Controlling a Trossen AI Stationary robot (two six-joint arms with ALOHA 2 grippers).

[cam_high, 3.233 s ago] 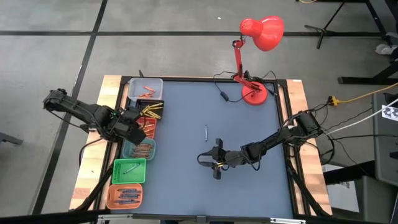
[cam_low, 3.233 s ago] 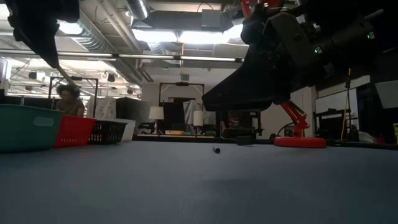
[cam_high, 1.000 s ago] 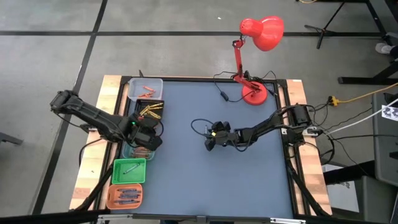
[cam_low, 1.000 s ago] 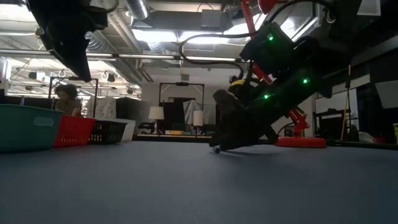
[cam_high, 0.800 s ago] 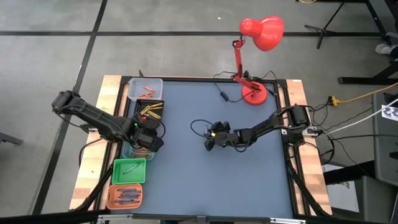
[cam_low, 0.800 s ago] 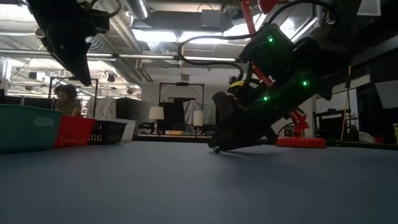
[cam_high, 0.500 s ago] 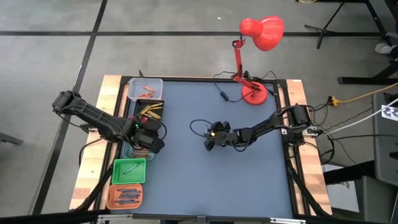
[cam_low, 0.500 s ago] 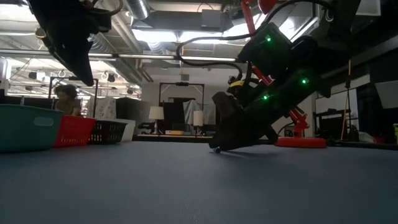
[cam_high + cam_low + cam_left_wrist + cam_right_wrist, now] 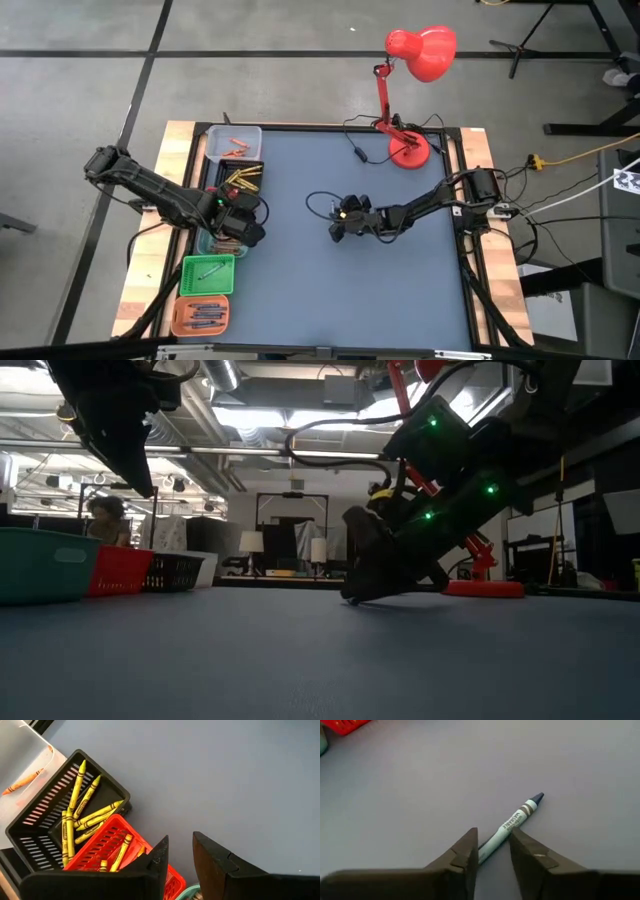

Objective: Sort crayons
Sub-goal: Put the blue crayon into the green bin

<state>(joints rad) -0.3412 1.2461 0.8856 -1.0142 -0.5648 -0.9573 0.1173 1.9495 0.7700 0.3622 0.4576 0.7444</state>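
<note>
**Blue crayon lies lengthwise between the right gripper's fingers**

High view: the right gripper (image 9: 338,222) is low over the middle of the blue table (image 9: 400,290), well apart from the row of bins along the left edge. The crayon itself is partly hidden beneath it here. The left gripper (image 9: 245,228) hangs over the bins, beside the red bin (image 9: 243,205), far from the loose crayon, so the right arm is clearly the nearer.

Low view: the right gripper's tip touches or nearly touches the tabletop; the crayon cannot be made out under it.

Left wrist view: the left gripper's fingers stand a little apart with nothing between them, above the red bin and the black bin (image 9: 45,815) of yellow crayons (image 9: 75,815).

Right wrist view: the blue crayon (image 9: 512,822) lies flat, its near end in the gap between the fingers, its dark tip pointing away from the wrist. Its long axis runs roughly along the fingers rather than across them. The fingers are narrowed around it, but I cannot tell whether they already pinch it.
</note>
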